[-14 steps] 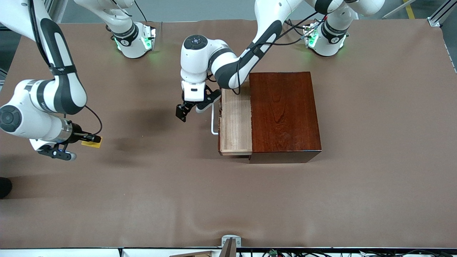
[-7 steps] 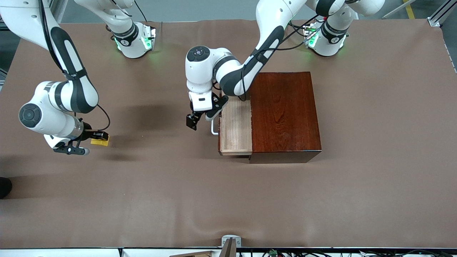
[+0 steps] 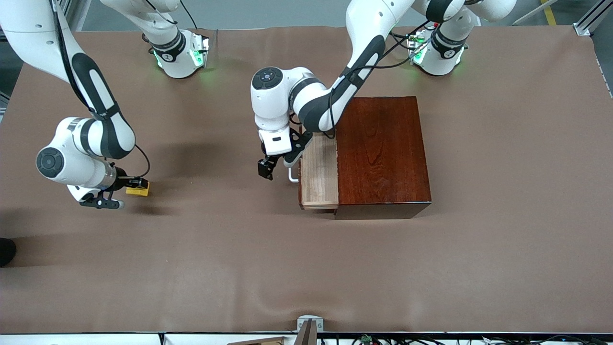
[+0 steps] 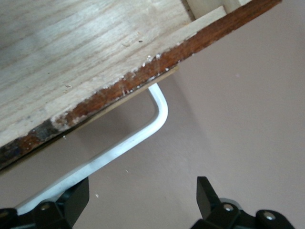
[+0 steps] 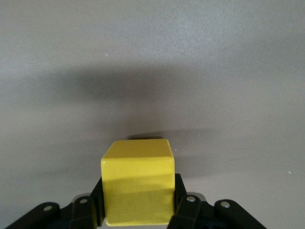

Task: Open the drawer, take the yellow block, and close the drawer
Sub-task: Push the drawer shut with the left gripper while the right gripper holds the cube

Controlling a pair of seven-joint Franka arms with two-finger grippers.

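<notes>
While the nearest stretch of the brown table cover (image 3: 306, 268) lies bare up to its front edge, the first things met going farther in are the drawer (image 3: 318, 175) and the wooden box (image 3: 383, 153) it belongs to. That pale tray juts partway out of the box toward the right arm's end of the table, and the part of its floor in sight shows only bare wood grain. Its white handle (image 4: 143, 131) faces open cover. The left gripper (image 3: 275, 165) sits at this handle with its fingers (image 4: 207, 195) spread wide, both on the outer side of the bar, one pressing it and pushing the drawer in. Well apart, toward the right arm's end, the right gripper (image 3: 129, 184) pinches the yellow block (image 5: 138, 186) between its closed fingers, over bare cover with room all around. Farthest off, both arm bases stand along the table's edge.
</notes>
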